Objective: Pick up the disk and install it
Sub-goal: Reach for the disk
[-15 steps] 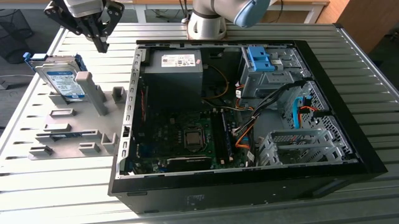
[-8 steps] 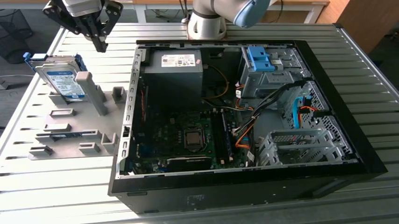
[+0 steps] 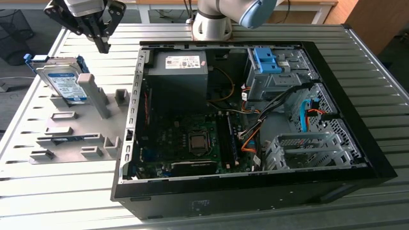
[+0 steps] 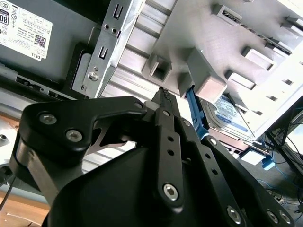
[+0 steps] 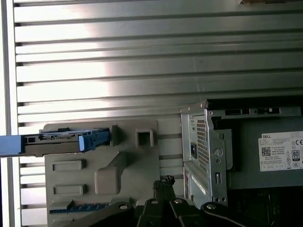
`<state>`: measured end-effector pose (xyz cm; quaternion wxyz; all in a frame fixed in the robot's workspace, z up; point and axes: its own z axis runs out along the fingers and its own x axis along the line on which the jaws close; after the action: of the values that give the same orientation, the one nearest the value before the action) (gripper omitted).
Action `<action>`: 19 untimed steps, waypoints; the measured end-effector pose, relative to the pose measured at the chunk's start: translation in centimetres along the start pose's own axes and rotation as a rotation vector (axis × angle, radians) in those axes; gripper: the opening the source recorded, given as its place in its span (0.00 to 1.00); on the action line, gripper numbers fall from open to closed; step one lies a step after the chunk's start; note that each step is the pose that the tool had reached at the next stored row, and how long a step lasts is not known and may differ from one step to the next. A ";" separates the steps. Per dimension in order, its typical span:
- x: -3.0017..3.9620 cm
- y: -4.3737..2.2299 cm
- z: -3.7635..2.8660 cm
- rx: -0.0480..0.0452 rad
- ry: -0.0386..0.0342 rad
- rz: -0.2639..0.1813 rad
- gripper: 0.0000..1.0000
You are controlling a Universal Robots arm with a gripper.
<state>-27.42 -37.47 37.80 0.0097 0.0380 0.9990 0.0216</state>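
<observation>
One disk [image 3: 62, 82] stands on edge in the grey holder [image 3: 80, 123] on the bench [image 3: 19, 182], at nine o'clock from the open computer case [image 3: 255, 202] in the exterior view. At one o'clock above the disk hangs the end effector [image 3: 102, 48], clenched on nothing, tips clear of the disk.

The gripper [image 3: 102, 46], jaws together, hangs near the disk [image 3: 62, 82] standing in a fixture [image 3: 80, 139].
</observation>
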 end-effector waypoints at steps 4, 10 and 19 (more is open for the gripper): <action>0.28 0.34 0.01 -0.0001 -0.0001 0.000 0.11; 1.12 0.65 0.01 0.0000 0.0000 0.000 0.11; 1.52 0.68 0.01 0.0000 0.0000 0.000 0.11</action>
<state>-28.89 -36.68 37.79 0.0097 0.0380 0.9990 0.0216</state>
